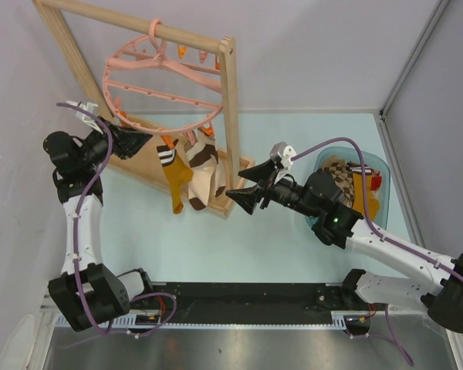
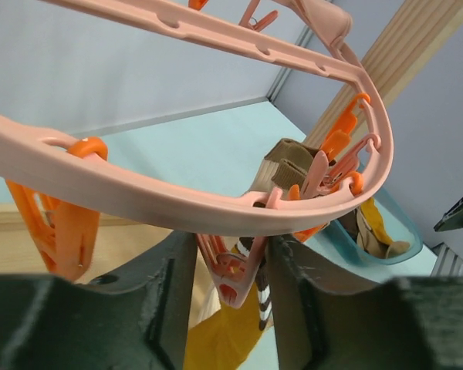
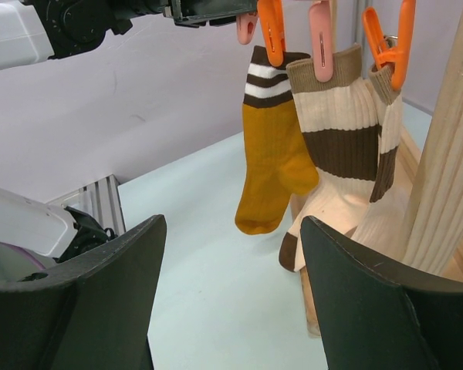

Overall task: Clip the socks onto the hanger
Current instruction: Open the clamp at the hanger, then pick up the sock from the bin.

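Note:
The round pink hanger hangs by its hook from the wooden rack's top bar. Clipped under its near rim are a mustard sock with a striped cuff and a cream-and-brown sock. My left gripper reaches under the rim. Its jaws are closing on a pink clip, one finger on each side of it, and the mustard sock hangs just beyond. My right gripper hovers open beside the rack post, with nothing between its fingers. It faces the mustard sock and the cream-and-brown sock.
A teal bin at the right holds more socks, among them an argyle one. The wooden rack's post stands beside my right gripper, its base board on the table. Orange clips hang along the rim.

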